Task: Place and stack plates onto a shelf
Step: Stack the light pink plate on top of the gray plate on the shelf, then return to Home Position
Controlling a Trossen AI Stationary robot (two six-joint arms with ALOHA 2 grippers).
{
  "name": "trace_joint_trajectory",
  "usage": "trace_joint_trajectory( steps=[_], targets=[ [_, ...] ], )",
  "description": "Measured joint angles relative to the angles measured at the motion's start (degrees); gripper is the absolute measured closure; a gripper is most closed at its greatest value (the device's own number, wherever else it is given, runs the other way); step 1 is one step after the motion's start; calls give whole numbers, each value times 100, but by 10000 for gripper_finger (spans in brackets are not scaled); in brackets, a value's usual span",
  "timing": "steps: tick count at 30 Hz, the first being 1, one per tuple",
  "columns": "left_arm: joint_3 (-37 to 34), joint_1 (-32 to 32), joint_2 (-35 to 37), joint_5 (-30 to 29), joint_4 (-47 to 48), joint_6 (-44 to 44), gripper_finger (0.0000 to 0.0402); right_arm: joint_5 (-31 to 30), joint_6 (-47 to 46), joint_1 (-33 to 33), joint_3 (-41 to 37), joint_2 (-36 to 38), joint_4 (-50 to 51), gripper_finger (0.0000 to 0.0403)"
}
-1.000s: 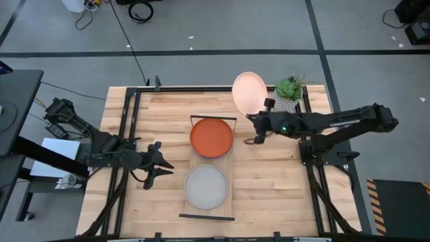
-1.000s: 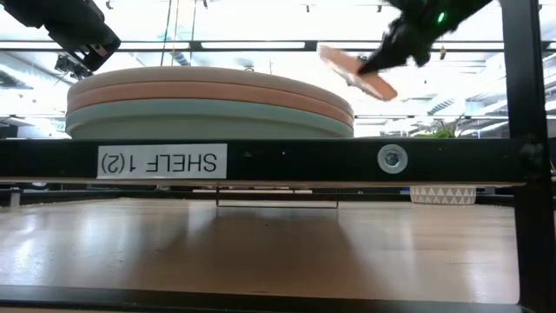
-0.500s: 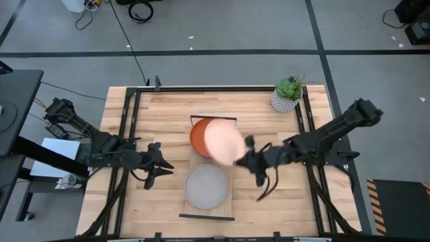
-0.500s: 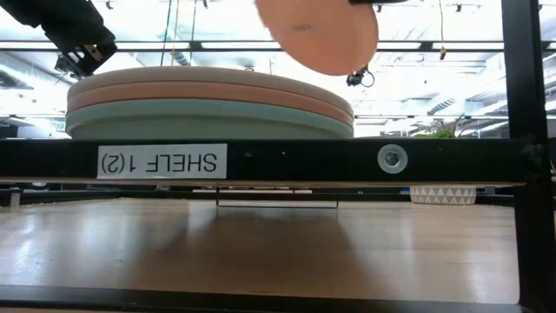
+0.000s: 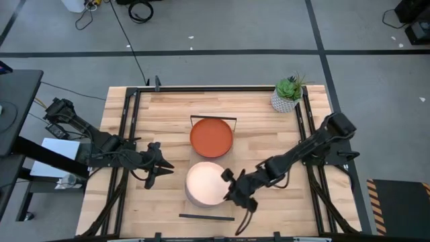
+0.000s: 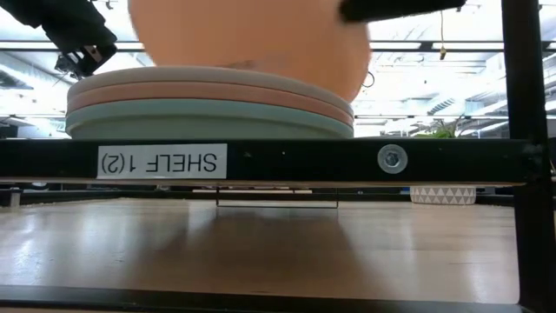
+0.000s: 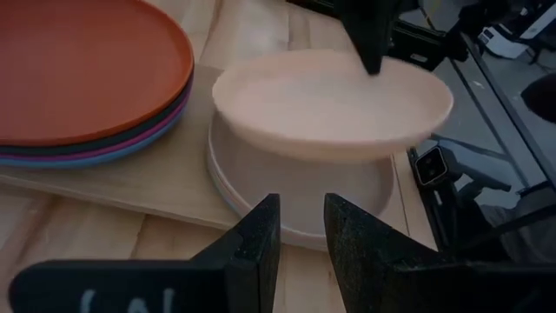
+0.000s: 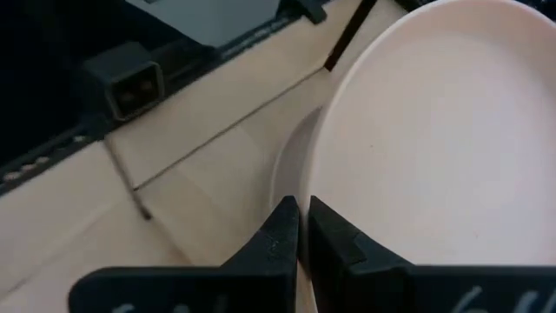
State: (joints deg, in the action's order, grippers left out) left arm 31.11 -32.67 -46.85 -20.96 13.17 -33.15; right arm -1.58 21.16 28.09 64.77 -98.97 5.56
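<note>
Right gripper (image 5: 232, 189) pinching the rim of the round peach plate (image 5: 205, 183), held just above the grey-topped stack (image 7: 295, 187) on the light-wood shelf (image 7: 130, 178); left gripper (image 5: 161, 171), fingers slightly apart, waits beside it.

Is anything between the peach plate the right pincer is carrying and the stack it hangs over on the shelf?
Nothing visible. The right pincer grips the peach plate by its rim, just above the near stack on the shelf, with only air between them. The left pincer waits beside the shelf, clear of the gap.
</note>
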Motion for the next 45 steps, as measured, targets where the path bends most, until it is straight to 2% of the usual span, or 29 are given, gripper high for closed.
trace_joint_trajectory(
  steps=[8, 13, 19, 24, 29, 36, 41, 45],
  targets=[
    [0, 0, 1, -44, 33, 252, 303, -15, -46, -12, 531, -608, 183, 354],
    [0, 0, 0, -103, 138, 276, 303, -119, -329, -47, 533, -450, 265, 312],
    [0, 0, 0, -111, 178, 230, 303, -563, -476, -3, 542, -53, 314, 274],
    [0, 0, -2, -132, 179, 62, 303, -764, -860, -112, 145, -110, 4, 271],
    [-2, -29, -2, -133, 186, 59, 303, -959, -1131, -114, -531, -195, -848, 273],
    [0, -24, -2, -257, 212, 125, 303, -1208, -1035, 44, -393, 128, -725, 274],
    [-2, -24, 0, -260, 277, 216, 303, -1521, -1230, 56, -416, 554, 76, 274],
    [-2, -31, -2, -260, 305, 413, 303, -1543, -1416, 73, -541, 1052, 332, 274]
  ],
)
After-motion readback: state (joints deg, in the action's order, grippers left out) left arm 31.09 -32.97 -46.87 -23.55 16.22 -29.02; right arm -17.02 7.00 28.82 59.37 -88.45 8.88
